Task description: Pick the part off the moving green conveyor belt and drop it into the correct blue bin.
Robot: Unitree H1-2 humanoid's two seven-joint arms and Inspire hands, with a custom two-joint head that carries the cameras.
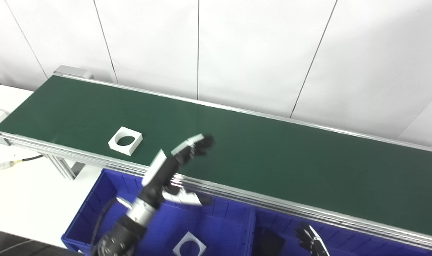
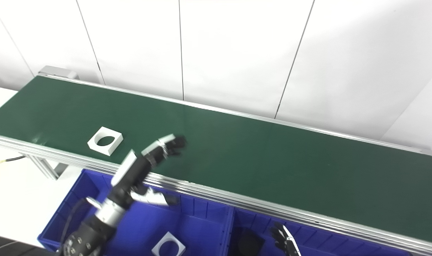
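A white square part with a round hole lies on the green conveyor belt near its left front edge. My left hand is raised over the belt's front rail, to the right of the part and apart from it, open and empty with fingers spread and thumb hanging over the bin. My right hand shows only as fingertips at the bottom edge, over the right blue bin. The left blue bin holds one white square part with a hole.
A dark object lies in the right bin near the divider. The belt's aluminium rail runs between belt and bins. A white table with a cable lies at left. White wall panels stand behind.
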